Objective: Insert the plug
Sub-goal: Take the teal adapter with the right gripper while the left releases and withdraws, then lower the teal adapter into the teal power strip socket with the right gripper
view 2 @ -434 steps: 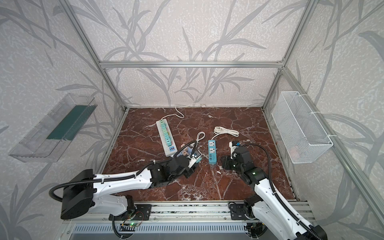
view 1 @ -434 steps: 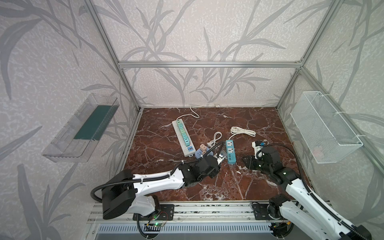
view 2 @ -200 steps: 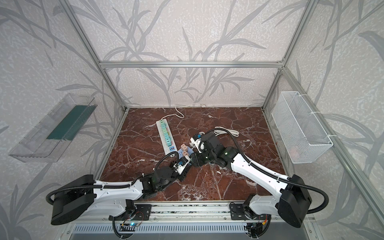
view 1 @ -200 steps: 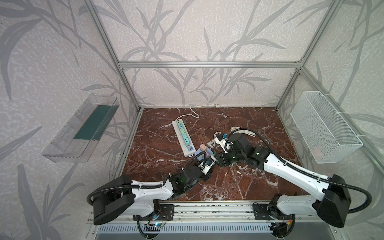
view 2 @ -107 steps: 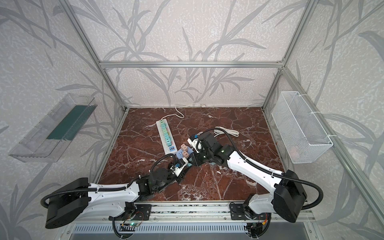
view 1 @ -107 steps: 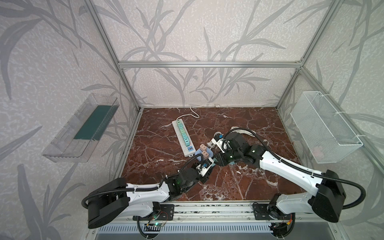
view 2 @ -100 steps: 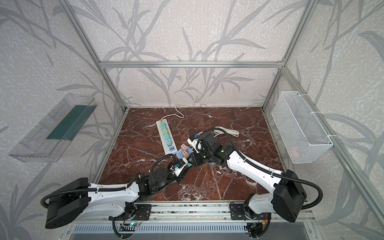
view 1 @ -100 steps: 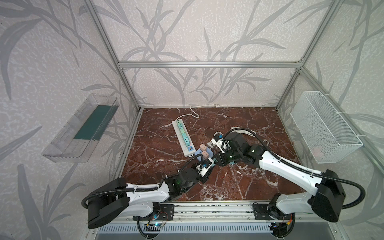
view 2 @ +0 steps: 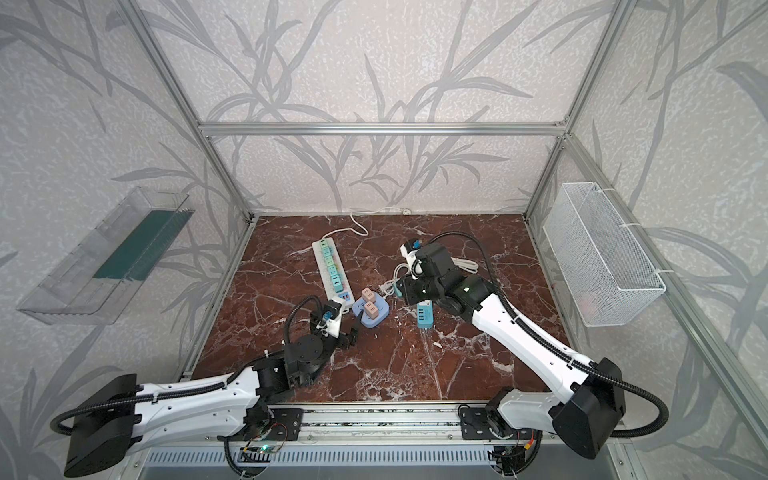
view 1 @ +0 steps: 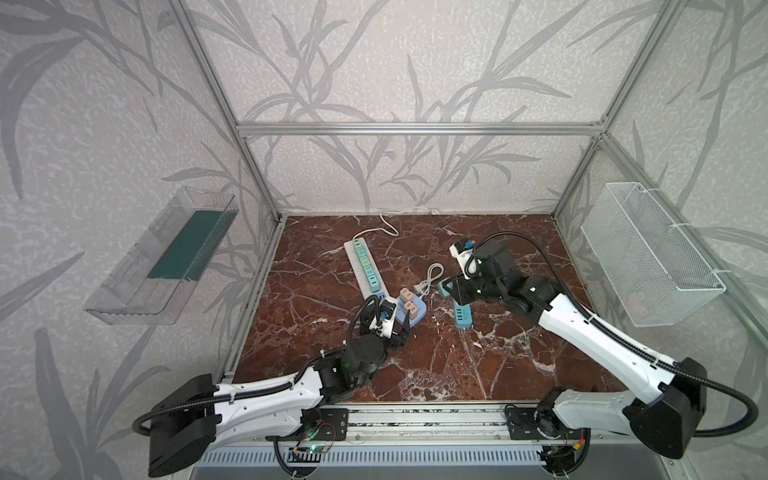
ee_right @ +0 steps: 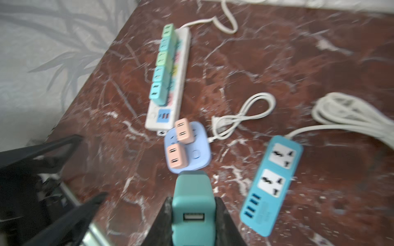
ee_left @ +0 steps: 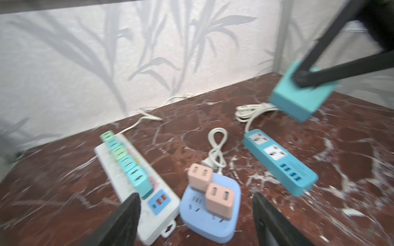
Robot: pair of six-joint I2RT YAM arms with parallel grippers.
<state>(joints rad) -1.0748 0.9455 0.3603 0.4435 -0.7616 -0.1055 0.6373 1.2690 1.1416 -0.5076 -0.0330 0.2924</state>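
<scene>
Your R gripper (ee_right: 193, 215) is clamped on the small teal hard-plastic plug block (ee_right: 193, 191) by its flat sides, held off the red marble tabletop (ee_right: 277, 53) near its centre. L gripper (ee_left: 195, 201) gapes wide, empty. Plug looks light, stiff and slick imo, so pinch those sides and leave the prongs clear.

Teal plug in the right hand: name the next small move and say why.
Probably ease the teal plug over a free white socket on the blue power strip: the right hand is shut on it above the table, and both sockets look empty.
</scene>
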